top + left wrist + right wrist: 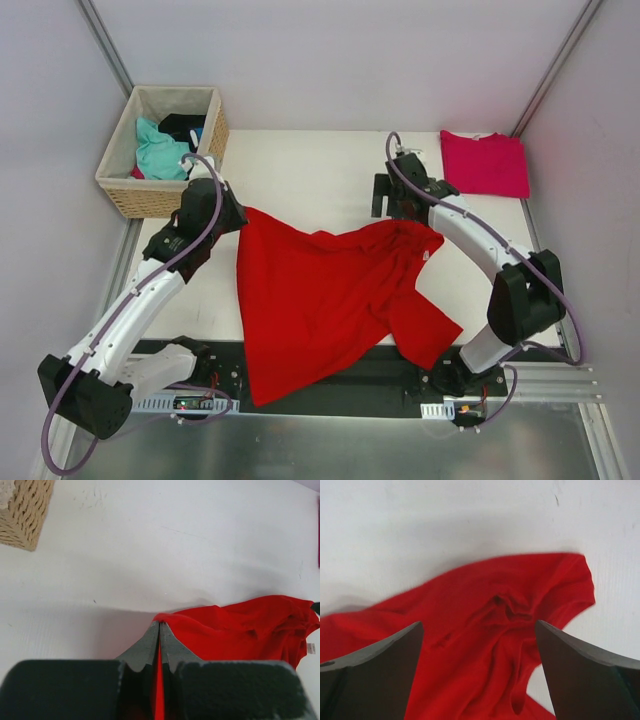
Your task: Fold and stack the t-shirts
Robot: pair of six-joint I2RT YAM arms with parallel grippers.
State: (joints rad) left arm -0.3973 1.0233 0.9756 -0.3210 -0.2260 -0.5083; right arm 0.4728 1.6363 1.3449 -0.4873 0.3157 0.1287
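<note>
A large bright red t-shirt (320, 295) lies rumpled across the middle of the table, its lower part hanging over the near edge. My left gripper (232, 214) is shut on the shirt's far left corner; in the left wrist view the red cloth (240, 625) is pinched between the closed fingers (148, 645). My right gripper (405, 215) is open just above the shirt's bunched far right part (510, 615), holding nothing. A small white label (428, 257) shows near there. A magenta-pink t-shirt (484, 162) lies folded at the far right corner.
A woven wicker basket (130, 190) with teal and dark clothes stands at the far left, close to my left gripper; its corner shows in the left wrist view (22, 512). White enclosure walls surround the table (320, 170).
</note>
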